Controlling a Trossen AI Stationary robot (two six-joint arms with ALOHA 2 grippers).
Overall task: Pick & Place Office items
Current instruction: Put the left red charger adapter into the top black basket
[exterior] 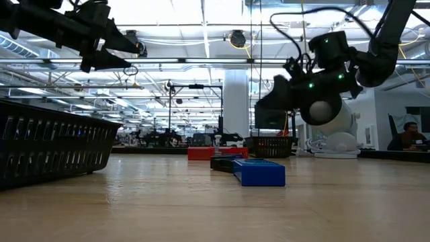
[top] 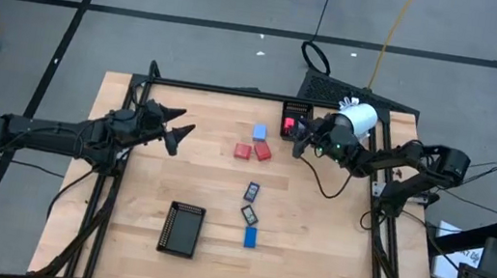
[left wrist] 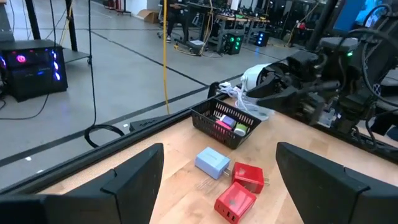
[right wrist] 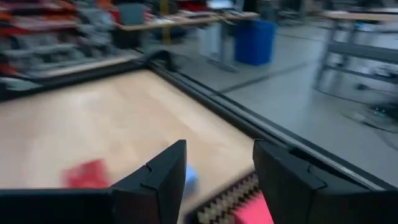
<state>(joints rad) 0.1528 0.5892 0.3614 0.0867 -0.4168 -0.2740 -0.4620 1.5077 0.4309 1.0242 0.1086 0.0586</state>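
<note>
Right end effector (top: 299, 136) hovers open, empty, over mesh tray (top: 296, 118).

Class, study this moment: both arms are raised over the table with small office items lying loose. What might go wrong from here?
1. The right gripper, open, hovers at the far mesh tray, which already holds pieces; lowering carelessly might clip its rim.
2. The two red blocks and the light-blue block sit close together, so grasping one may nudge the others.
3. The left gripper, open, points toward the same cluster; the arms may crowd each other.
</note>
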